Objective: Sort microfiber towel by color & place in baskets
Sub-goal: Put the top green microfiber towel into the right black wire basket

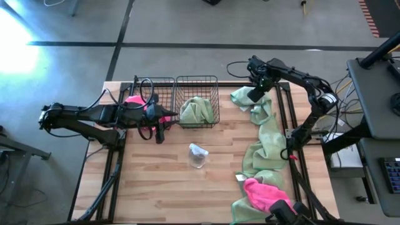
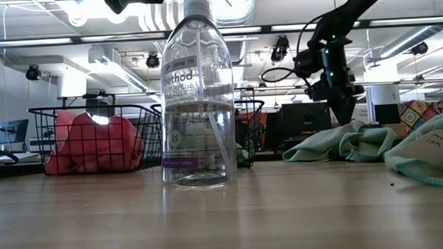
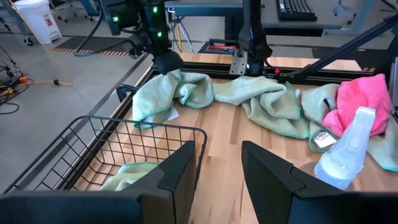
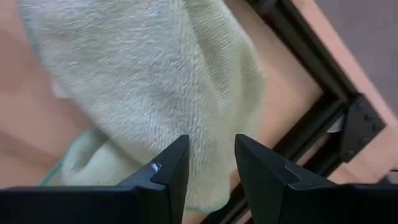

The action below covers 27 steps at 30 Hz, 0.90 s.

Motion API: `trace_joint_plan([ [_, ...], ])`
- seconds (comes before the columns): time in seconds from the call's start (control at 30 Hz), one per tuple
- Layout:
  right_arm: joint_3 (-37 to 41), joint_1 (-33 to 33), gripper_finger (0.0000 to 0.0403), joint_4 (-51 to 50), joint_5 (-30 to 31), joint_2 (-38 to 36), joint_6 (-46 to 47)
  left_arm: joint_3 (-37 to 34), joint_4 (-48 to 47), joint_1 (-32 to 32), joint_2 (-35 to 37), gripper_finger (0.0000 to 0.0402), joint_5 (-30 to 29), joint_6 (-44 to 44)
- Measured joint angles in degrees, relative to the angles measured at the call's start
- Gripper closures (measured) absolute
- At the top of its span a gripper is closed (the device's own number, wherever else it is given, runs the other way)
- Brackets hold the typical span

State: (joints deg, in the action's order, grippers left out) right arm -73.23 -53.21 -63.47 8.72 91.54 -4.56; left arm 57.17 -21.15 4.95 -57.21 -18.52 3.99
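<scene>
Two black wire baskets stand at the table's far side. The left basket point(image 1: 149, 94) holds a hot pink towel point(image 2: 89, 140). The right basket point(image 1: 197, 100) holds a sage green towel point(image 1: 196, 111). More green towels point(image 1: 262, 134) lie in a row along the table's right side, and a pink towel point(image 1: 262, 192) lies at the near right. My right gripper point(image 4: 211, 155) is open, pointing down over the farthest green towel point(image 4: 155, 87), at its far end. My left gripper point(image 3: 217, 165) is open and empty at the near edge of the baskets, facing the right basket point(image 3: 124, 143). My right gripper comes at the far green towel point(image 3: 177, 81) from above, its fingers point(image 2: 344, 109) pointing down at the towel's far end. I cannot tell whether the fingertips touch the cloth. The towel lies bunched on the table.
A clear spray bottle point(image 1: 197, 155) stands mid-table, near of the baskets. A black tube frame point(image 1: 284, 125) runs along the table's right edge beside the green towels. Bare wood shows at the table's near left point(image 1: 156, 187).
</scene>
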Motion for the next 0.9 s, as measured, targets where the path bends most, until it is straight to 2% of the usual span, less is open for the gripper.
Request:
trace_joint_plan([
  [0.13,0.08,-0.38,0.0280,-0.73,-3.77,-0.19,-0.02,0.00,0.15,0.00,0.00,0.0286,-0.05,1.19],
  [0.37,1.61,-0.35,0.0280,-0.58,-4.32,-0.21,0.00,0.00,0.16,0.01,-0.02,0.0286,-0.02,3.18],
  [0.5,3.60,-0.35,0.0280,-0.43,-5.10,-0.21,0.49,0.00,0.16,0.19,-0.02,0.0286,-0.02,3.91],
  [0.73,8.62,-0.30,0.0280,3.53,-11.54,-0.24,2.03,-0.11,0.16,0.31,-0.02,0.0286,-0.01,4.06],
  [0.9,12.13,-0.30,0.0280,6.04,-11.98,-0.24,2.51,-0.11,0.16,0.31,-0.02,0.0286,0.00,4.06],
])
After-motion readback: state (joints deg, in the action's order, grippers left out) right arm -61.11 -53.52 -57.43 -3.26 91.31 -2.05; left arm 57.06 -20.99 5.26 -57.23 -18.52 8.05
